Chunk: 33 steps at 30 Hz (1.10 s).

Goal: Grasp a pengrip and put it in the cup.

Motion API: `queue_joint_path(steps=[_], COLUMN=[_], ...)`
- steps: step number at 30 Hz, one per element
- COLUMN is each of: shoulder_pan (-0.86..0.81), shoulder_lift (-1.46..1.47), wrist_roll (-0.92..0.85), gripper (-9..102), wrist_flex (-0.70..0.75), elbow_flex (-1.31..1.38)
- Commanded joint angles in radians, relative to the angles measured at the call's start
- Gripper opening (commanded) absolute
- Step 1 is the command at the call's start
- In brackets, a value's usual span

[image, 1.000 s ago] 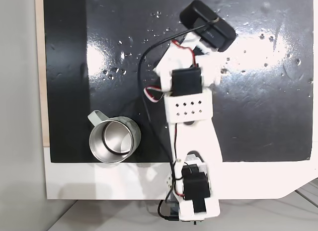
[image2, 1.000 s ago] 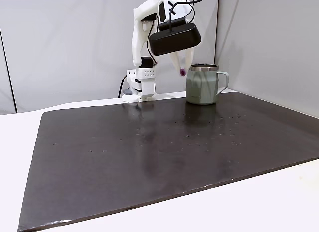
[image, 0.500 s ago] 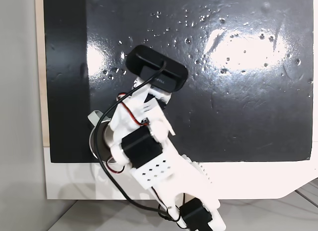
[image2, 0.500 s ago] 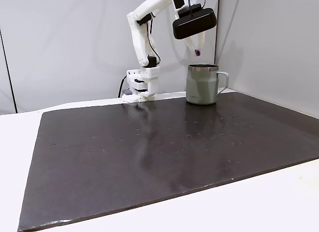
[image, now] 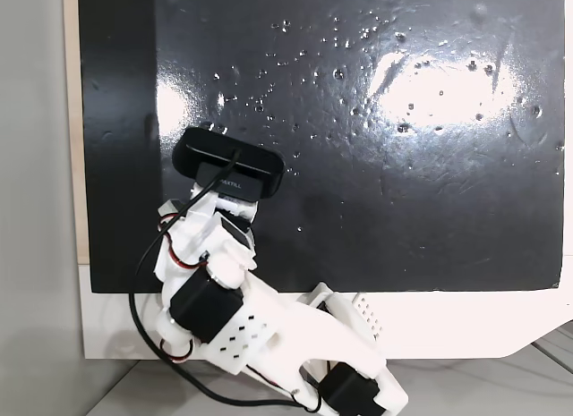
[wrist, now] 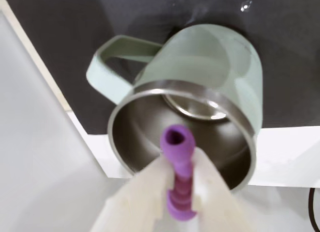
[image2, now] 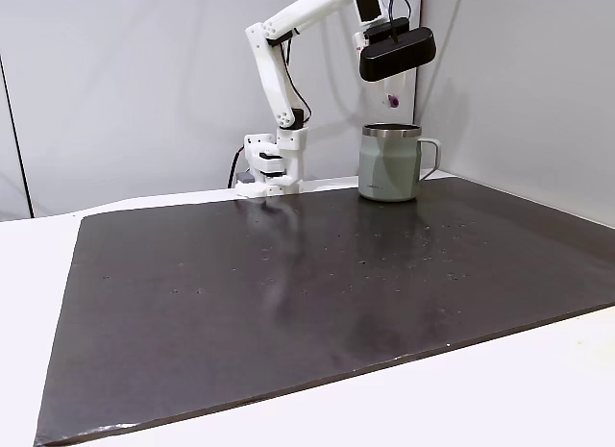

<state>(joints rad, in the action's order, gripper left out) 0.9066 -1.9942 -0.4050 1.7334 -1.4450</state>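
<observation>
On my wrist view the claw (wrist: pixel 180 184) is clenched on the purple pengrip (wrist: pixel 178 169), its two pale fingers (wrist: pixel 152 192) pressed on either side of the ribbed body, open end pointing at the cup (wrist: pixel 200 92). The pengrip hangs above the cup's steel mouth, apart from the rim. From the side fixed view, the pengrip (image2: pixel 392 102) hovers just over the cup (image2: pixel 389 163), which stands on the dark mat (image2: pixel 288 293) on my bench (image2: pixel 538 389). I cannot see anything inside the cup.

- Gripper (wrist: pixel 178 184) has swung across and now hangs directly above the cup (wrist: pixel 215 67).
- Pengrip (wrist: pixel 178 177), clamped between the jaws, came with it.
</observation>
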Motion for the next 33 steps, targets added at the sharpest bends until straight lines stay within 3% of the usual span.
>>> queue_joint_path(steps=[1,10,19,33], shoulder_pan=[0.06,0.092,0.089,0.087], shoulder_lift=[-0.011,-0.017,-0.051,-0.048], wrist_roll=[0.021,0.021,0.025,0.023], gripper=[0,2,32,33], wrist_flex=[0.012,0.009,0.0,-0.012], elbow_flex=[0.0,-0.038,-0.052,-0.058])
